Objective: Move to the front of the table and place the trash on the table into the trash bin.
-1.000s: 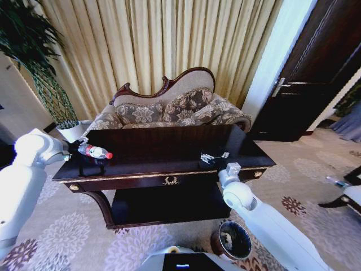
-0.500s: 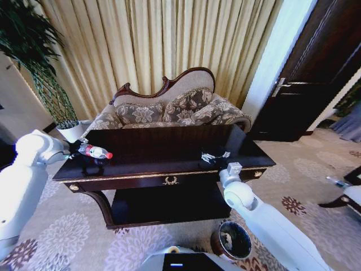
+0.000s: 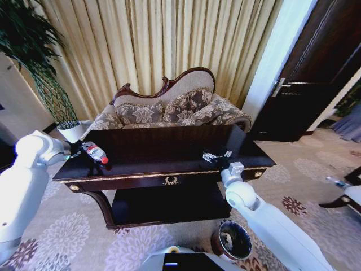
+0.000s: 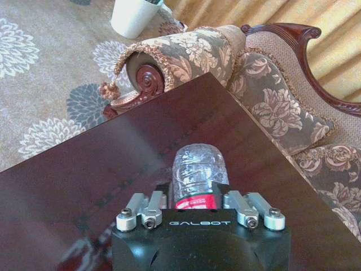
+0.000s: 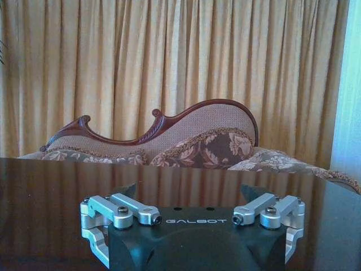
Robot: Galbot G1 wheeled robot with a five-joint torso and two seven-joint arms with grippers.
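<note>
Closest to me, the trash bin sits on the carpet right by my base, on my right side, so whatever I grab has a short trip down. My right pincer hovers at the bench's front edge with its fingers spread wide and nothing between them, lined up low with the polished top. Just past it the top is bare near the right front corner. Over on the left end, my left pincer is clamped around the bottle, gripping the red label, and the bottle looks tilted with its red cap lowest. Behind everything stands the sofa.
</note>
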